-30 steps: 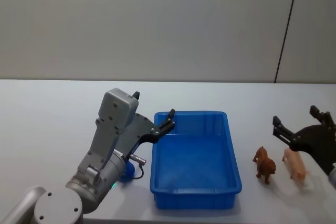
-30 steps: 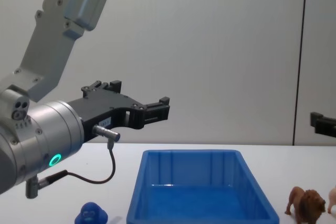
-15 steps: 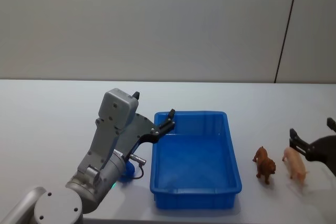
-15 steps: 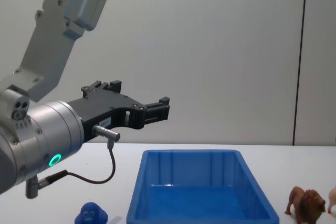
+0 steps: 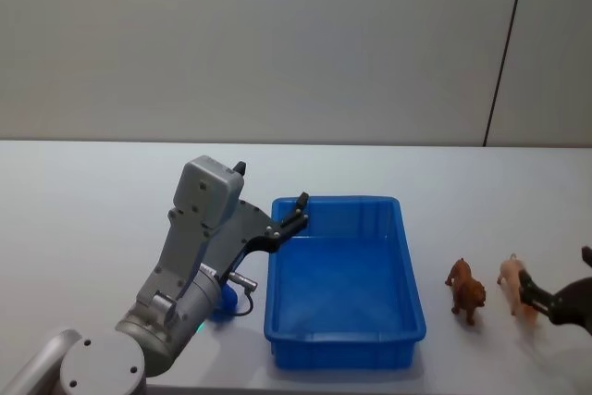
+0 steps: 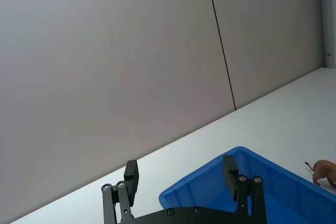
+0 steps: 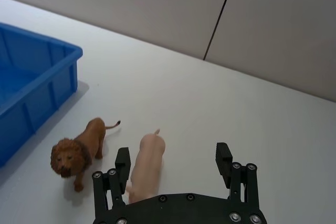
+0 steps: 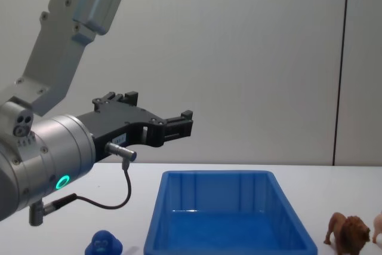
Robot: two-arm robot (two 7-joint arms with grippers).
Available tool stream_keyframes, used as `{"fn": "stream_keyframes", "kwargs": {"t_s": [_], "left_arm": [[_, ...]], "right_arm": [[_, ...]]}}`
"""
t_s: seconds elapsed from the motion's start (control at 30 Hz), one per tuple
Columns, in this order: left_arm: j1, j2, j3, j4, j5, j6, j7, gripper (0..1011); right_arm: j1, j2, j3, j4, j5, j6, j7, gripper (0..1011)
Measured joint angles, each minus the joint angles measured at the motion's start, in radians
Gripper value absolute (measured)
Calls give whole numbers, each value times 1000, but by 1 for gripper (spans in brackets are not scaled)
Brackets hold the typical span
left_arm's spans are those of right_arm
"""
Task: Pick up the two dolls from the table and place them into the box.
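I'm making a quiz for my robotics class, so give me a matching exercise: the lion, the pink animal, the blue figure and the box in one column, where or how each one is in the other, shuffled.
1. lion
2. pink animal
3. blue figure
4. box

A. empty, mid-table
B. on the table left of the box
C. standing just right of the box
D. farthest right, at the open right gripper

Pairs: 1-C, 2-D, 3-B, 4-A.

The left gripper hangs open over the box's far left corner.
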Motion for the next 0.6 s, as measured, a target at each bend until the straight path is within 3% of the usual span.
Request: {"fn": "stream_keyframes", "kwargs": {"t_s": [0.6], "left_arm": [[0,0,0,0,0,0,0,1002]], "right_arm": [[-9,-7,-9,30,-20,69,42,1001]]}}
